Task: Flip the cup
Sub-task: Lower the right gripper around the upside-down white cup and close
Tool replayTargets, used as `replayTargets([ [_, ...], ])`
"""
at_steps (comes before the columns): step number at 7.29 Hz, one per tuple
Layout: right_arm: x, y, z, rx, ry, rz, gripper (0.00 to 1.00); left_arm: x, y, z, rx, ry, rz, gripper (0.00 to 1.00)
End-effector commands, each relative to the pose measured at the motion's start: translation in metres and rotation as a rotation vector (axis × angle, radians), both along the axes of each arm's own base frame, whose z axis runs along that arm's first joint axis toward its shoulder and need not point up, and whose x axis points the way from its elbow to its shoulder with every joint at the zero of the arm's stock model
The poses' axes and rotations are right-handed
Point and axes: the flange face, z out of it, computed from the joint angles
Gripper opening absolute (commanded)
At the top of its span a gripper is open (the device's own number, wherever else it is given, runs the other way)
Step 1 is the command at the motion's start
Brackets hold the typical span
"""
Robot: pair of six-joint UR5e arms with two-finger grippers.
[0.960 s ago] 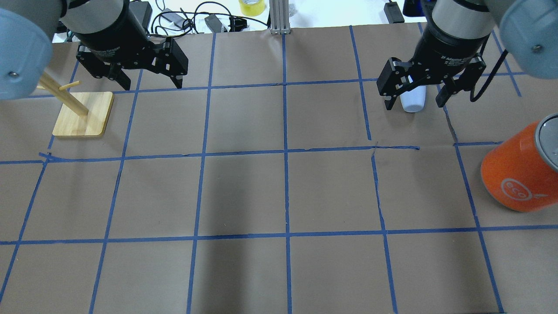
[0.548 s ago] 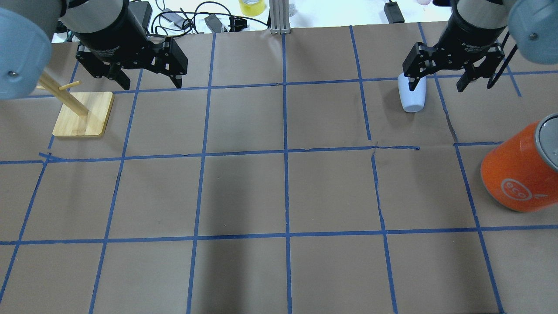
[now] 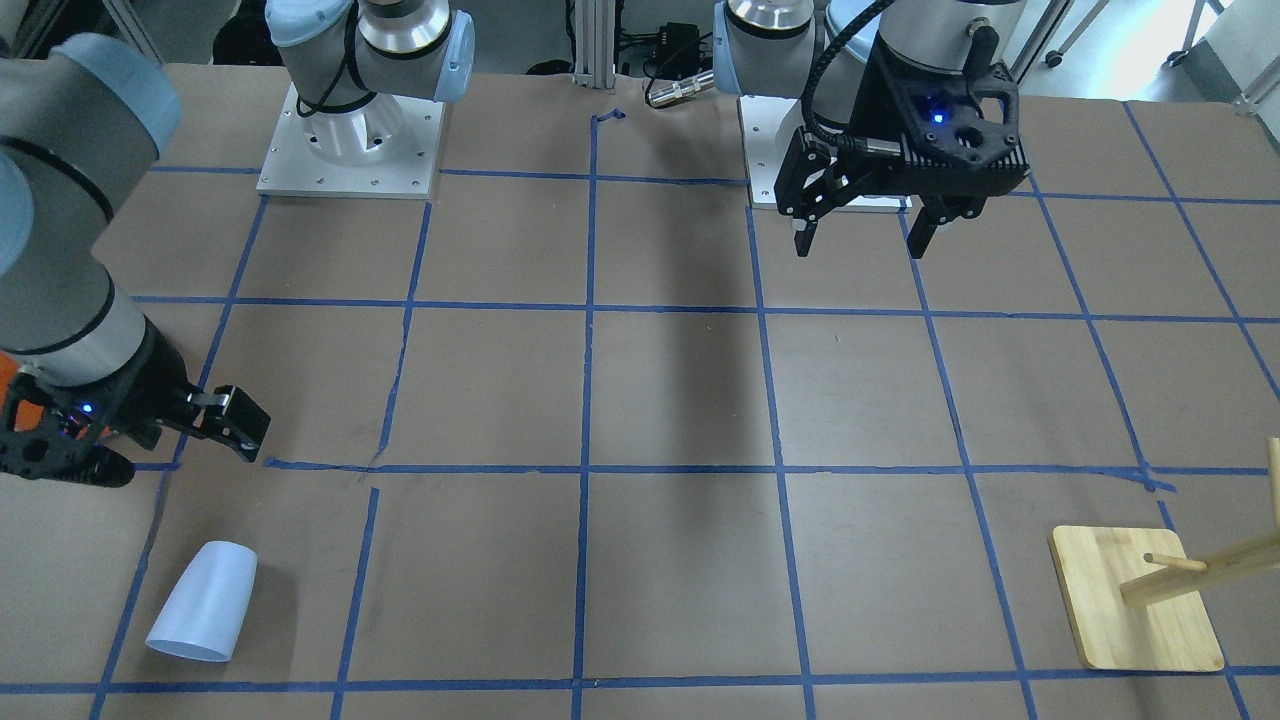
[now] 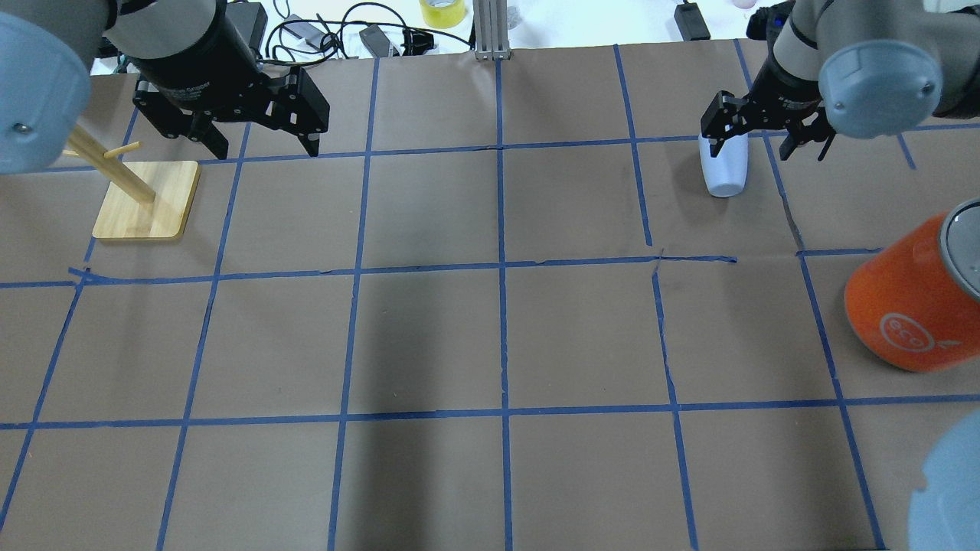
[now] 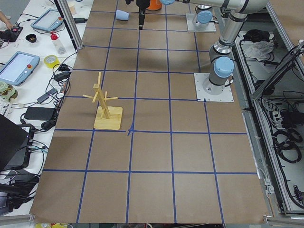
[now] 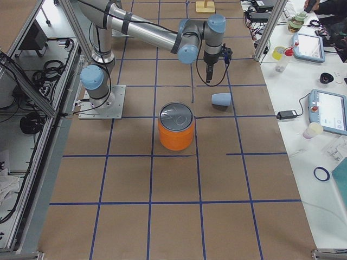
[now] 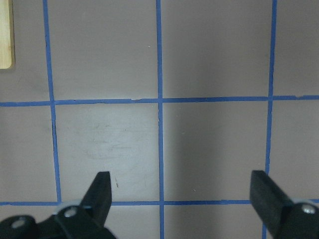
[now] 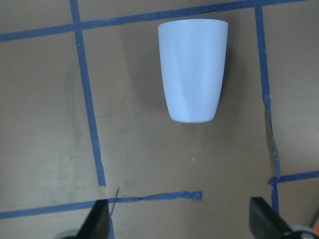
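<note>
Pale blue cup (image 4: pixel 724 170) lies on its side on the table's right half, same spot as before. Just past it, right gripper (image 4: pixel 754 151) is coming down toward it, fingers wide, empty; flip looks undone. Left gripper (image 4: pixel 268 149) well apart, wide, idle. Right wrist view shows the whole cup; in overhead a finger hides its far end.

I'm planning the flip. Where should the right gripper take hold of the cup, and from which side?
Likely mid-body, from above. The cup lies on its side, base toward the robot, so the open right gripper can drop down and close across its tapered walls.
</note>
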Motion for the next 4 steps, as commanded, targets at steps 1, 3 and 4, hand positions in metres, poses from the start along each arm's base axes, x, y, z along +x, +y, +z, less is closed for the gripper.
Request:
replayTargets([
  [1,-0.010,-0.023,-0.054,-0.034,0.005,-0.010,1.00,0.000,0.000,0.000,-0.001,0.000,0.000,1.00],
  [3,-0.020,-0.043,-0.097,-0.047,0.010,-0.019,1.00,-0.001,0.000,0.000,-0.002,0.003,-0.002,1.00],
  [4,-0.030,-0.044,-0.102,-0.041,0.009,-0.034,1.00,-0.002,0.000,-0.001,0.001,0.005,-0.002,1.00],
])
